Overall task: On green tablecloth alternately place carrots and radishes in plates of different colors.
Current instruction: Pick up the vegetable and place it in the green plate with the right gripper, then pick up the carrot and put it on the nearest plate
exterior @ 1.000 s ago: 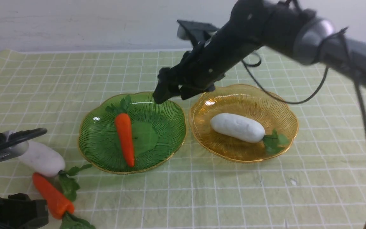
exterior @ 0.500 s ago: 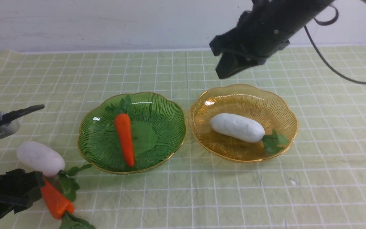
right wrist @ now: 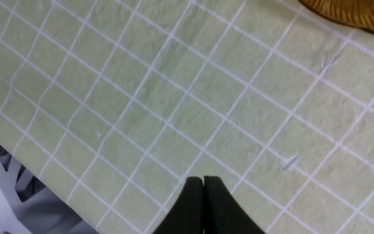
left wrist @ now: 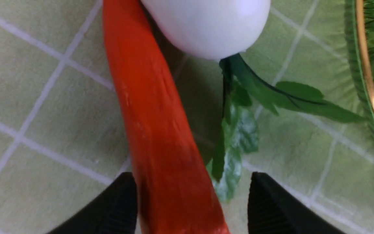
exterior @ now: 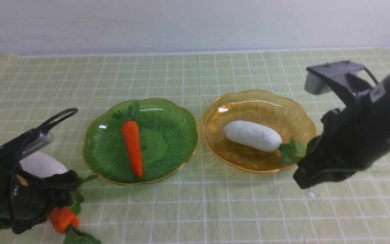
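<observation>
Straddling loose carrot (left wrist: 148, 113) on cloth (left wrist: 44, 107) with left pincer (left wrist: 192, 182), partly open, gripping nothing. Holding right pincer (right wrist: 203, 182) closed, empty, near amber plate (exterior: 266, 101). Risking snagging radish (left wrist: 206, 26) leaf (left wrist: 239, 136), seemingly between jaws, and dragging radish along; also pinching carrot off-centre, squirting it out.

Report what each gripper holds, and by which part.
Nothing is held. The left gripper is open astride the carrot, at its orange body; the right gripper is shut, empty.

Radish (left wrist: 206, 26), leaves (left wrist: 239, 130) crowd carrot (left wrist: 154, 130); opposite flank bare cloth (left wrist: 44, 113).
</observation>
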Controlling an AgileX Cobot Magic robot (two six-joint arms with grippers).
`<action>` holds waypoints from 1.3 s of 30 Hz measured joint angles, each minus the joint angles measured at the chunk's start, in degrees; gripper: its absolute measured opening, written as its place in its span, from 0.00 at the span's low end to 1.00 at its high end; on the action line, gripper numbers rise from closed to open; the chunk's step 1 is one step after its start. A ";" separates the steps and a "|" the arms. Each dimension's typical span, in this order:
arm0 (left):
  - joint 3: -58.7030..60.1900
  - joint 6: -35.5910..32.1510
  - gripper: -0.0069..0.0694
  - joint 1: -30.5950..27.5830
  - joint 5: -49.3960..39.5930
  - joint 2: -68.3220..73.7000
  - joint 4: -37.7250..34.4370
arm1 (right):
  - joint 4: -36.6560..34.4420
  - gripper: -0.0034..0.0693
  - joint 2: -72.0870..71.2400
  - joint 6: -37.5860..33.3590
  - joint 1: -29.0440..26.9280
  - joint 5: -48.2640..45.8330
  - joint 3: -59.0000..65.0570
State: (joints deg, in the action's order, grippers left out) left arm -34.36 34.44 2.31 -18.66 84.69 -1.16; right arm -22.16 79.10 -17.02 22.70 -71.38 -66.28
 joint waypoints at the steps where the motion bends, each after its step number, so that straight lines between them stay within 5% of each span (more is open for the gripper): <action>1: 0.00 0.00 0.64 0.00 0.66 1.15 0.00 | 0.00 0.03 -0.11 -0.30 0.00 0.00 0.45; 5: -0.31 -0.09 0.62 0.00 1.21 4.14 0.05 | 0.00 0.03 -0.10 -0.68 0.00 0.12 1.07; 10: -1.05 -3.10 0.49 0.00 -1.74 4.28 0.36 | 0.00 0.03 -0.10 -0.81 0.00 0.18 1.07; 18: -6.78 -9.78 0.49 0.00 -26.17 -1.39 1.16 | 0.00 0.03 -0.10 -0.99 0.00 0.18 1.07; 25: -16.96 -10.16 0.48 0.00 -36.88 -2.81 1.95 | 0.00 0.03 -0.10 -1.18 0.00 0.32 1.07; 31: -23.95 -11.98 0.48 0.00 -34.46 -2.81 -2.63 | 0.00 0.03 -0.10 -1.18 0.00 1.71 1.07; 39: -30.50 -24.44 0.50 0.86 -25.03 2.60 -13.74 | 0.00 0.03 -0.10 -1.20 0.00 1.85 1.07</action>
State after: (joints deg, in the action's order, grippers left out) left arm -64.86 10.00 3.16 -43.69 87.29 -14.90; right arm -22.16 79.00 -18.22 22.70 -69.53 -65.22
